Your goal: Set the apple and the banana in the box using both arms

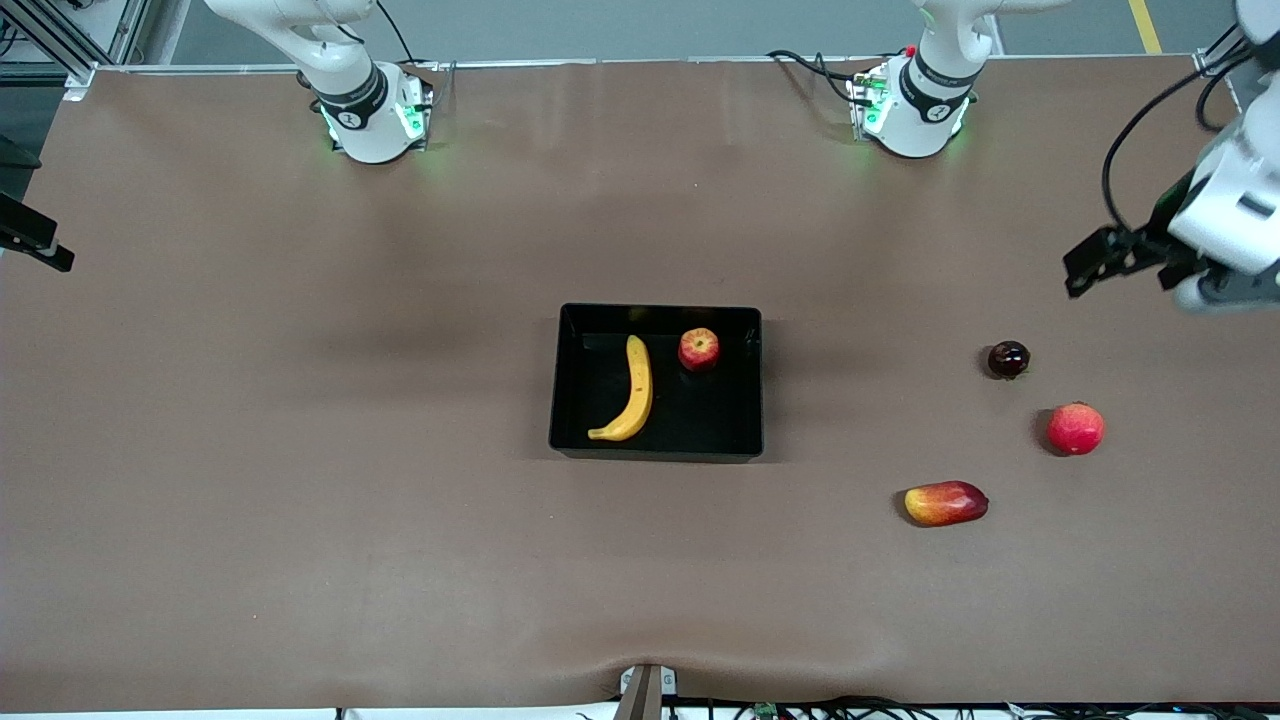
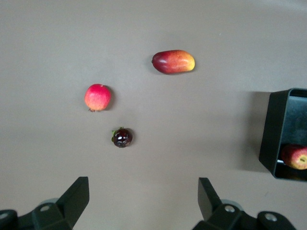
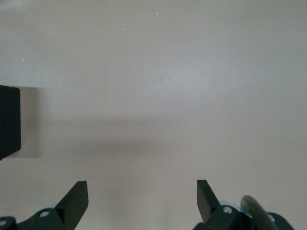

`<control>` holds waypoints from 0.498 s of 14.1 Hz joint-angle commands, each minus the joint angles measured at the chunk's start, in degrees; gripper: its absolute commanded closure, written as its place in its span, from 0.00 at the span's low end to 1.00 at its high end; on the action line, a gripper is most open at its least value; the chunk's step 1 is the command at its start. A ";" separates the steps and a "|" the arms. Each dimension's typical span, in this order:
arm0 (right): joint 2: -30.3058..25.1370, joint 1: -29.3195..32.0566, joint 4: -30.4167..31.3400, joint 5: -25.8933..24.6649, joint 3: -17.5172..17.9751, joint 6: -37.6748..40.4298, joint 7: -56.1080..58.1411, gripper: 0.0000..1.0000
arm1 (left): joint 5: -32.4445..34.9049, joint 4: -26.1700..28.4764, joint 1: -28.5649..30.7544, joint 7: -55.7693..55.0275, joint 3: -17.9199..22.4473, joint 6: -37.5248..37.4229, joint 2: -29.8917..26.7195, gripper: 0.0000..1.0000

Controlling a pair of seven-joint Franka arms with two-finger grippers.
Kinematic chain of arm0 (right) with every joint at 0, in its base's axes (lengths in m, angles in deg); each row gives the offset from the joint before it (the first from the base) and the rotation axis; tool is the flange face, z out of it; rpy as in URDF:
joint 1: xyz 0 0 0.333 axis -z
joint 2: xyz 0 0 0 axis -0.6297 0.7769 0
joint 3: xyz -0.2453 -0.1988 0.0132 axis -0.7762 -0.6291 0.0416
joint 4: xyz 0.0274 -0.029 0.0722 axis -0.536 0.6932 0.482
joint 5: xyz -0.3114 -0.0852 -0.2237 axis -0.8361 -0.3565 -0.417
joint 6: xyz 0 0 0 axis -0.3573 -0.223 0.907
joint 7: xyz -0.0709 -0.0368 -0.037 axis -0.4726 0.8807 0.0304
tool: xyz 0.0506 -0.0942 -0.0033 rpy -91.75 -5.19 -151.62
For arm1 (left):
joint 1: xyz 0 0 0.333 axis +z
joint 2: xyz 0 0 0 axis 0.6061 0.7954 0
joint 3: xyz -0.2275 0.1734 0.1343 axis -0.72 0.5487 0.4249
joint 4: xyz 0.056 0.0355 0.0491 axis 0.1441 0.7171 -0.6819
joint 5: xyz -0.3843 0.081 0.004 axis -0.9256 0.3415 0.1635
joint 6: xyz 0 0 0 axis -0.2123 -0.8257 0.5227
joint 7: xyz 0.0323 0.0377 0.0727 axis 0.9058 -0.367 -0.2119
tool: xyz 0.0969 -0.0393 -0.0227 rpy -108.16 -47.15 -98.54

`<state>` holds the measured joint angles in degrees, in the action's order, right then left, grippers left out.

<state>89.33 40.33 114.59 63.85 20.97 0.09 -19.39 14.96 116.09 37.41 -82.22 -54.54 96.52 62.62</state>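
The black box (image 1: 712,412) sits mid-table. The yellow banana (image 1: 632,392) lies in it, and the small red apple (image 1: 698,349) sits in it beside the banana, toward the robots' bases. My left gripper (image 1: 1090,262) is open and empty, up over the table at the left arm's end. Its wrist view (image 2: 144,184) shows the box's corner (image 2: 278,129) with the apple (image 2: 296,156) inside. My right gripper (image 1: 45,250) is open and empty at the right arm's end. Its wrist view (image 3: 142,187) shows bare table and the box's edge (image 3: 9,122).
Three loose fruits lie toward the left arm's end: a dark round fruit (image 1: 1008,359), a plain red round fruit (image 1: 1075,428) and an oval red-yellow mango-like fruit (image 1: 945,502). The left wrist view shows them too: dark (image 2: 122,137), red (image 2: 98,97), oval (image 2: 173,62).
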 commanded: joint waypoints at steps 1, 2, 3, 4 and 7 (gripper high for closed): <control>-0.04 0.89 -0.65 -0.74 0.66 0.46 0.07 0.00 | -0.85 3.54 -0.80 0.41 -0.48 -1.24 -3.82 0.00; -0.04 0.89 -0.65 -0.74 0.66 0.46 0.07 0.00 | -0.85 3.63 -0.89 0.41 -0.57 -1.78 -4.09 0.00; -0.04 0.89 -0.65 -0.74 0.66 0.46 0.07 0.00 | -0.77 3.72 -0.97 0.41 -0.57 -1.96 -4.52 0.00; -0.13 0.89 -0.65 -0.74 0.66 0.46 0.07 0.00 | -0.85 3.37 -0.97 0.50 -0.92 -3.26 -4.44 0.00; -0.04 0.89 -0.65 -0.74 0.66 0.46 0.07 0.00 | -0.85 1.88 -0.89 0.76 -1.19 -3.63 -4.09 0.00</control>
<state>89.33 40.33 114.59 63.85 20.97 0.09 -19.39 14.90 118.53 36.37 -82.20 -55.57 93.67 59.35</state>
